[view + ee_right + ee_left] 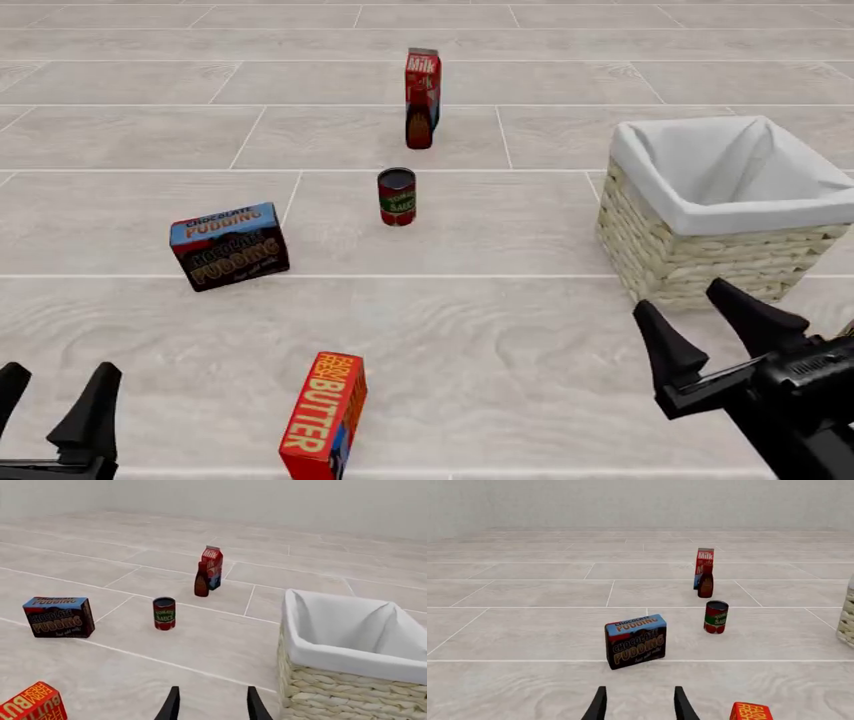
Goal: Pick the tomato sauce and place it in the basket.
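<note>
- The tomato sauce (pixel 396 196) stands upright, left of the basket (pixel 694 255), well apart.
- Left gripper (pixel 51 405) is wide, holding nothing.
- Right gripper (pixel 707 325), near the basket, is wide too.

Simulated test scene; pale tiled surface (pixel 534 330), blank wall (pixel 640 502), scattered groceries.

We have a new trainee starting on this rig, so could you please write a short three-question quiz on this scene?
1. True or false: the tomato sauce can stands upright outside the basket.
2. What stands directly in front of the milk carton? A) dark bottle B) butter box C) chocolate pudding box
3. Fill in: the left gripper and right gripper are both ____ and hold nothing.

Key: 1 true; 2 A; 3 open.
</note>
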Controlling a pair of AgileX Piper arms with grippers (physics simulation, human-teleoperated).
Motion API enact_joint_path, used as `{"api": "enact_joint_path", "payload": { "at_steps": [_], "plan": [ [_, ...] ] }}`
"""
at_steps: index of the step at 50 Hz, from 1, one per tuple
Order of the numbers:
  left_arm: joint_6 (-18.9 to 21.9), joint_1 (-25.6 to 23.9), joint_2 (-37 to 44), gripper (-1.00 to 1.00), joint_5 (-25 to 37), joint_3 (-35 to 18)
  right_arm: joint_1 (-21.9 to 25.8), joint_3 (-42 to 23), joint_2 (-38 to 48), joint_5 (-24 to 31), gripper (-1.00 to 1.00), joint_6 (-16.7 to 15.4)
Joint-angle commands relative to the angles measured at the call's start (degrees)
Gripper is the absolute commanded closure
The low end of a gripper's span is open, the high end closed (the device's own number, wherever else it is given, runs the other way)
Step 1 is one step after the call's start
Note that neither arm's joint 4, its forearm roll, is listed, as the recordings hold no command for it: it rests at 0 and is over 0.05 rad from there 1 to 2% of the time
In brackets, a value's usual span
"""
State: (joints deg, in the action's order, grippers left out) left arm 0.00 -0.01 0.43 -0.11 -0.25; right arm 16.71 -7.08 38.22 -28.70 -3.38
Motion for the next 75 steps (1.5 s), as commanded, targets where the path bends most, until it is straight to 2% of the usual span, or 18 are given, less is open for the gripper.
{"api": "enact_joint_path", "payload": {
  "at_steps": [1,11,25,39,56,66,68,71,72,75],
  "plan": [
    [0.0,0.0,0.0,-1.0,0.0,0.0,0.6,-1.2,9.4,-6.7,-1.0,0.4],
    [0.0,0.0,0.0,-1.0,0.0,0.0,0.7,-2.0,17.7,-14.3,-1.0,-0.3],
    [0.0,0.0,0.0,-1.0,0.0,0.0,1.9,-4.1,22.1,-16.9,-1.0,-0.4],
    [0.0,0.0,0.0,-1.0,0.0,0.0,4.2,-7.3,29.9,-20.7,-1.0,-1.1],
    [0.0,0.0,0.0,-1.0,0.0,0.0,6.4,-12.4,32.6,-18.0,-1.0,0.1],
    [0.0,0.0,0.0,-1.0,0.0,0.0,8.1,-14.7,36.1,-18.8,-1.0,0.7],
    [0.0,0.0,0.0,-1.0,0.0,0.0,8.5,-15.6,36.8,-18.7,-1.0,2.4],
    [0.0,0.0,0.0,-1.0,0.0,0.0,9.1,-16.3,37.2,-18.8,-1.0,2.6],
    [0.0,0.0,0.0,-1.0,0.0,0.0,9.3,-17.3,37.8,-18.3,-1.0,4.3],
    [0.0,0.0,0.0,-1.0,0.0,0.0,9.6,-17.9,38.4,-18.4,-1.0,3.4]
  ]
}}
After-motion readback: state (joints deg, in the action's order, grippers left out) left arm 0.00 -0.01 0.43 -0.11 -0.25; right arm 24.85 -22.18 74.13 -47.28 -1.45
